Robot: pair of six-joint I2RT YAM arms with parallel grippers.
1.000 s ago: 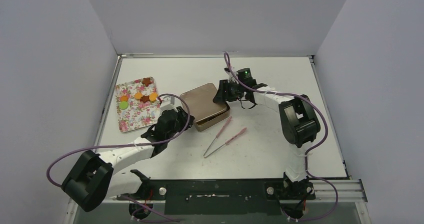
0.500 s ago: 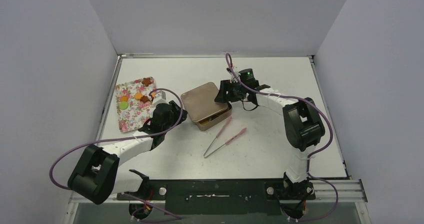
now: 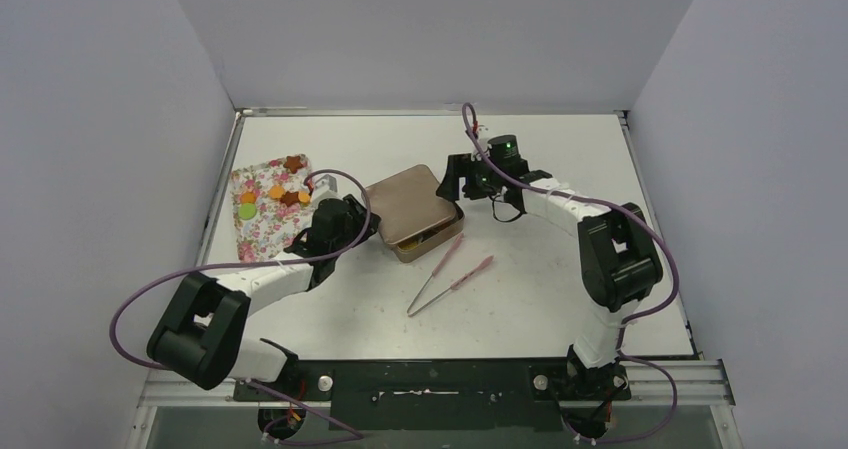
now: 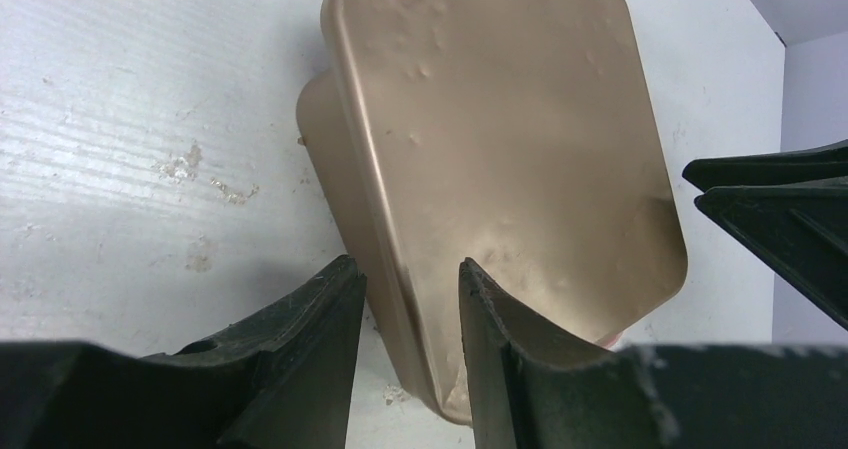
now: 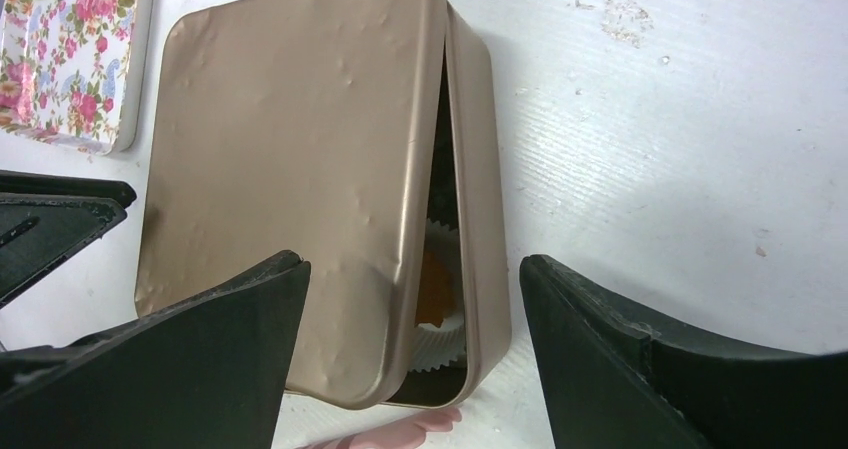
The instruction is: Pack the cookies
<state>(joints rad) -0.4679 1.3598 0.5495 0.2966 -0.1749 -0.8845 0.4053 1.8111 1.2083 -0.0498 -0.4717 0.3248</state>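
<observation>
Widening right pincer (image 5: pixel 410 262), lid (image 5: pixel 290 139) shifted askew, perhaps lifted

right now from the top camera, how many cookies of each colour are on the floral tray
orange cookies: 3
dark brown cookies: 2
green cookie: 1
total: 6

A gold tin (image 3: pixel 405 201), lid askew, sits on the surface (image 3: pixel 560 159) between the left hand (image 3: pixel 367 227) and the right hand (image 3: pixel 455 182). A floral tray (image 3: pixel 258 235) at left carries the cookies (image 3: pixel 276 193); pink tongs (image 3: pixel 447 269) lie near the tin.
</observation>
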